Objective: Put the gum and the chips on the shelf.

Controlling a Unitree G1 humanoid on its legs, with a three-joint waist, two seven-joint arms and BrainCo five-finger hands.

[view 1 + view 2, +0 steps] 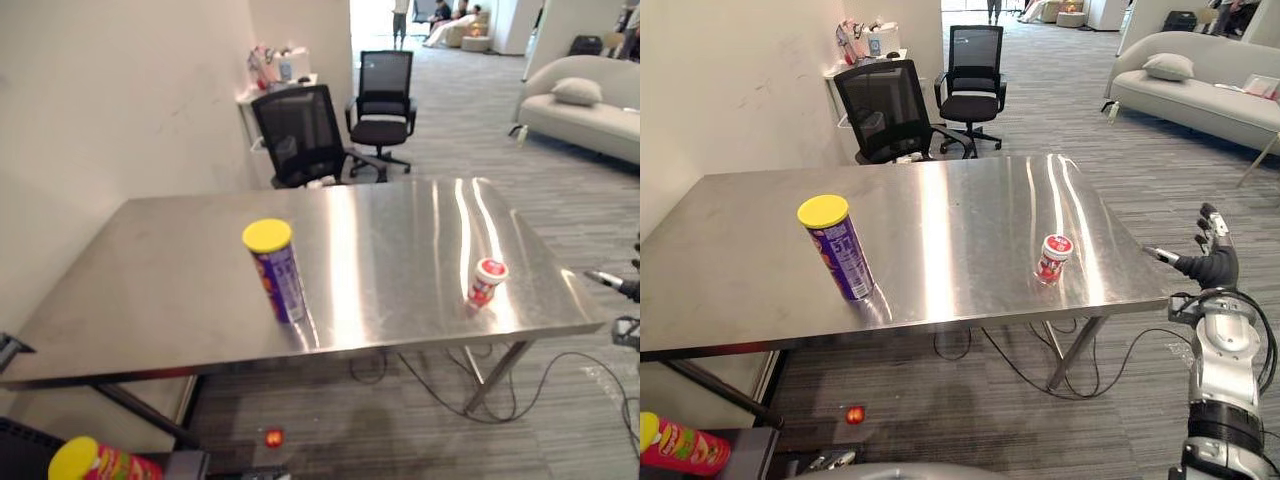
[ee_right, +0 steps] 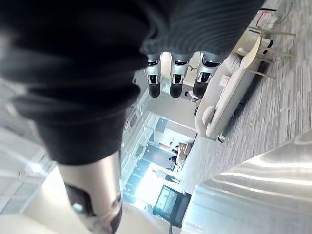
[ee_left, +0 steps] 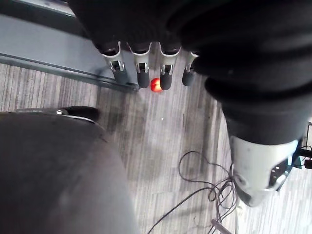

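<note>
A purple chips can with a yellow lid stands upright on the steel table, left of middle near the front. The gum, a small white and red tub, stands near the table's front right corner. My right hand hangs in the air off the table's right edge, about level with the tub, open and holding nothing; its straight fingers show in the right wrist view. My left hand is low, fingers straight, over the floor and holding nothing.
A second can, red with a yellow lid, lies on a dark surface at the lower left. Two black office chairs stand behind the table by the wall. A sofa is far right. Cables lie under the table.
</note>
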